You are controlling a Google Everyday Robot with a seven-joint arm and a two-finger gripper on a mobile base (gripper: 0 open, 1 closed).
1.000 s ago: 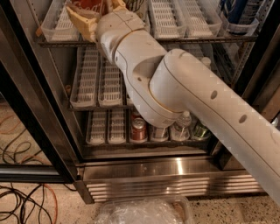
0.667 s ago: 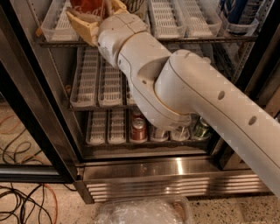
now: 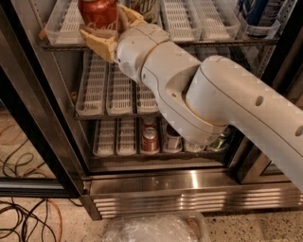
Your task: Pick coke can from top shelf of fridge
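Observation:
The coke can is red with white script and sits at the top left of the view, in front of the top shelf with its pale slotted lane trays. My gripper is shut on the can: one tan finger runs along its lower left, the other is on its right. The can's top is cut off by the frame edge. My white arm crosses the fridge's open front from the lower right.
A red can, a white can and a green can stand on the bottom rack. Blue cans are at the top right. The black door frame is on the left. Cables and a plastic bag lie on the floor.
The gripper and the red can have come slightly down and out from the top shelf, so more of the can shows. The arm has shifted a little to the right.

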